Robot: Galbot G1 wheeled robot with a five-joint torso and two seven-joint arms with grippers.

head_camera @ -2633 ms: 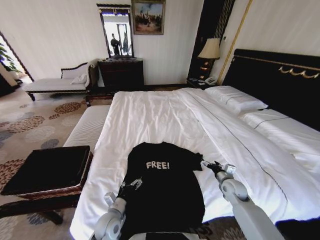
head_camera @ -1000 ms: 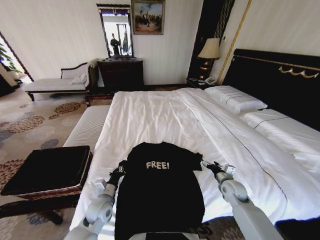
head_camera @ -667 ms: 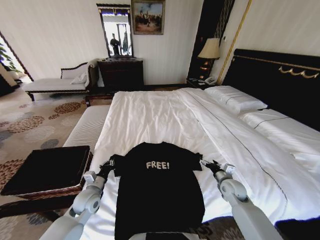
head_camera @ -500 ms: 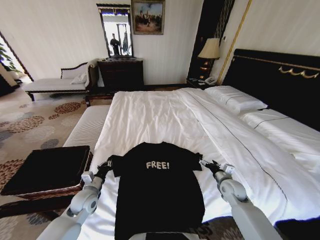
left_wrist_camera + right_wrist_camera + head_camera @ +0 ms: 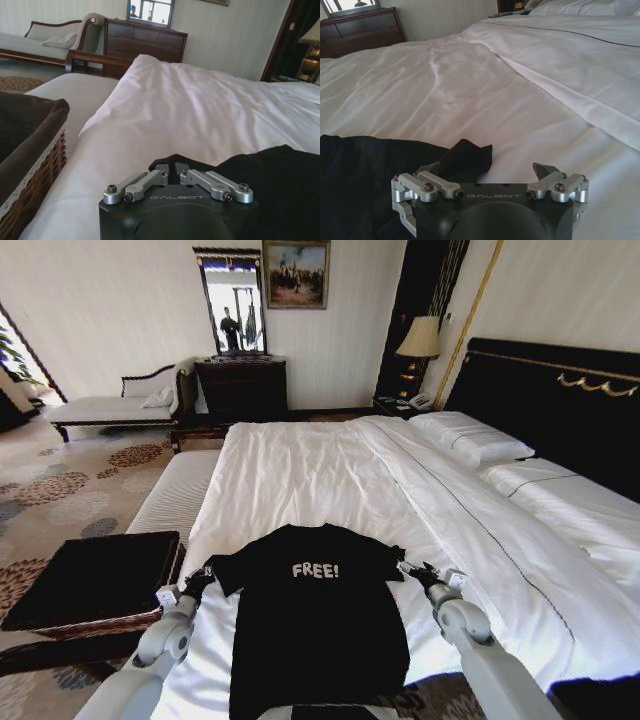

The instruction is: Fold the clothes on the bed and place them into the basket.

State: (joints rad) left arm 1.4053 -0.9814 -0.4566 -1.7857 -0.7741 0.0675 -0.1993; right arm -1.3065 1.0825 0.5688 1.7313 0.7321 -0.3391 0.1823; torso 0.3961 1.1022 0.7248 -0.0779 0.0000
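Stretched wider, soft T-shirt (image 5: 318, 625) sleeve seemingly claw-pinched (image 5: 176, 170).

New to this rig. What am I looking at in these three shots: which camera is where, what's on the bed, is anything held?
This is a wheeled robot with two arms, standing at the edge of the bed. The wide picture comes from its head camera, which looks forward and down. The other two come from a camera on each wrist, looking out past that arm's fingers. A black T-shirt lettered "FREE!" lies flat on the white duvet. The left gripper is shut on the tip of one sleeve. The right gripper is open at the tip of the other sleeve and clamps nothing. A wicker basket stands beside the bed, on the robot's left.
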